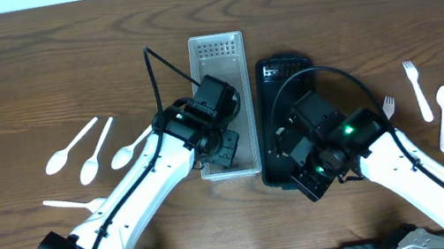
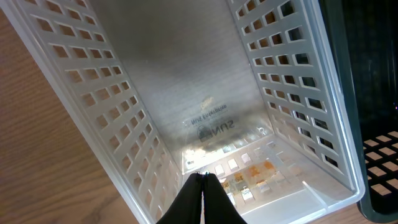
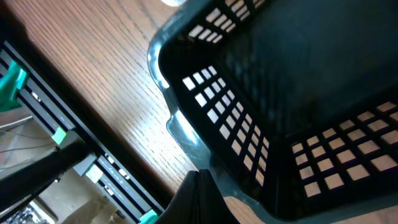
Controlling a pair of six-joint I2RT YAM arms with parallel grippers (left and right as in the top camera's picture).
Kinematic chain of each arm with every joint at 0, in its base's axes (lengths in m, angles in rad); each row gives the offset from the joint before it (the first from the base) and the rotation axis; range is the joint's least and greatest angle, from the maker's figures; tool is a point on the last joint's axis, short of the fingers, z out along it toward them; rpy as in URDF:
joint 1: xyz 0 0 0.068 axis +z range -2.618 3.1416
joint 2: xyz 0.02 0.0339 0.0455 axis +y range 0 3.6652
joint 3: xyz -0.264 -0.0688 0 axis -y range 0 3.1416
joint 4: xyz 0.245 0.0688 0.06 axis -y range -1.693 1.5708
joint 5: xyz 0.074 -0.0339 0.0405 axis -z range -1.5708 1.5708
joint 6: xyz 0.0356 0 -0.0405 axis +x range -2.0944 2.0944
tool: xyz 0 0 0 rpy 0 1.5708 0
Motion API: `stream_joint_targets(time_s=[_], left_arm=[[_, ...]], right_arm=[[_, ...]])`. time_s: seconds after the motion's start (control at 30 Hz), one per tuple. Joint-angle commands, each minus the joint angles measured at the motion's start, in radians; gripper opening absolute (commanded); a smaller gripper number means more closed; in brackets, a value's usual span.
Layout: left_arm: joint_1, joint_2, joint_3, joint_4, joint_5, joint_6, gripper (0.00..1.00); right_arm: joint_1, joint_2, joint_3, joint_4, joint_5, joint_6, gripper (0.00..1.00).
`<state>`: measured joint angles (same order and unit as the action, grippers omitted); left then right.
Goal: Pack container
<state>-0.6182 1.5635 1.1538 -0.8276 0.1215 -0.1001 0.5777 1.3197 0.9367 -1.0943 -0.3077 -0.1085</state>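
Note:
A clear perforated container [image 1: 217, 54] stands at the table's centre, and a black perforated container [image 1: 282, 70] stands right beside it. My left gripper [image 1: 227, 149] hangs over the near end of the clear container. In the left wrist view its fingers [image 2: 202, 177] are shut and empty above the empty clear container [image 2: 186, 93]. My right gripper [image 1: 309, 178] is at the near end of the black container. In the right wrist view its fingers [image 3: 199, 172] are shut and empty by the rim of the black container [image 3: 280, 93].
Three white spoons [image 1: 90, 163] and one more white utensil [image 1: 69, 202] lie on the left. White forks [image 1: 417, 89] and a spoon [image 1: 443, 112] lie on the right, with one fork [image 1: 389, 104] close to my right arm. The table's front edge [image 3: 93, 143] is near.

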Motion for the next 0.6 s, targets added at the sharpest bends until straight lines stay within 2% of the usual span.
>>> stream_joint_targets(time_s=[0.0,0.57], left_arm=[[-0.003,0.011,-0.007,0.002,0.003,0.014,0.06],[-0.003,0.011,-0.078,0.029,0.003,0.013,0.06]], right_arm=[[0.009,0.003,-0.021,0.003,-0.015,0.026,0.01],[0.009,0.003,-0.061,0.042,-0.018,0.097,0.01]])
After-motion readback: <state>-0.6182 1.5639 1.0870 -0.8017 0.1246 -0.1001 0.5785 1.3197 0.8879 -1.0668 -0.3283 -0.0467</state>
